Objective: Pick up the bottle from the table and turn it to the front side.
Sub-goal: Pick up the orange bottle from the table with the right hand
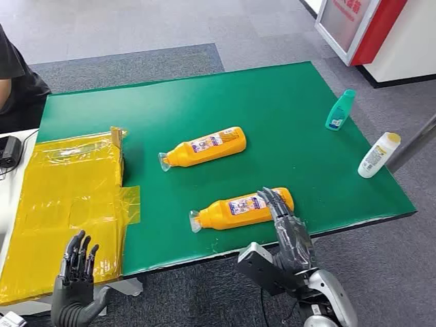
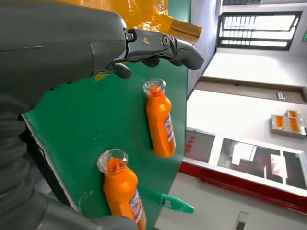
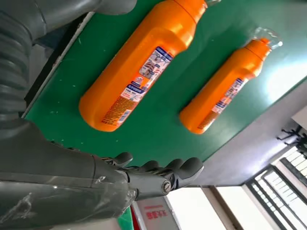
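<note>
Bottle (image 1: 242,210) nearest the robot lies untouched on the green bench (image 1: 288,116); the right hand (image 1: 288,228), fingers apart and empty, hovers beside its base, so grasping and turning remain.

A crinkled yellow plastic sheet (image 1: 67,197) covers the desk (image 1: 288,95) just ahead of the left hand (image 1: 77,262). A black device (image 1: 9,151) and a seated person (image 1: 16,82) lie beyond it, further left. Well beyond the right hand (image 1: 285,218), to its right, a teal bottle (image 1: 340,110) and a white yellow-capped bottle (image 1: 379,154) stand near the desk's edge.
</note>
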